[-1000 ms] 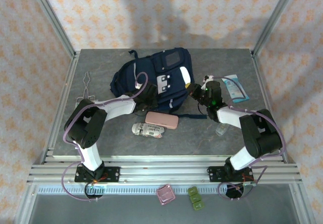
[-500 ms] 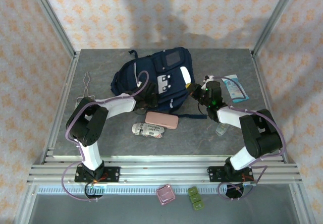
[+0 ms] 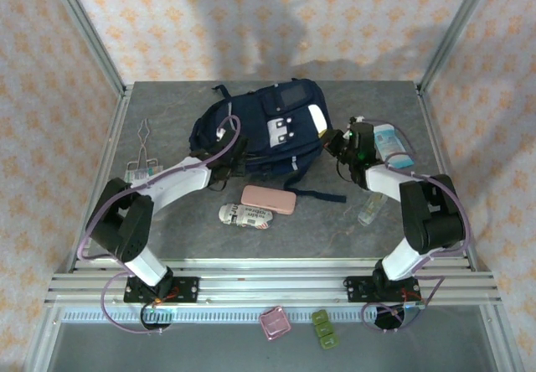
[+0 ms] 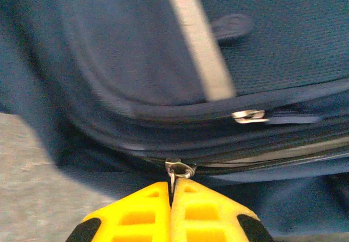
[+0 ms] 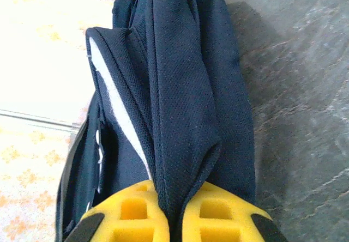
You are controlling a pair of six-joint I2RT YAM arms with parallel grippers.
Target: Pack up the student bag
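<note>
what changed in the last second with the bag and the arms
The left fingers closed on the zipper pull at the near edge of the student bag, and that arm drew back to the left. The right fingers, shut on a fold of bag fabric throughout, moved away and to the right, and the bag shifted with them. The pink case, white printed roll and tongs stayed put.

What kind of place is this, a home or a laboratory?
Probably a robot test cell, not a home: aluminium frame posts around a grey table, patterned backdrop panels, and a left arm and right arm bolted to a rail.
</note>
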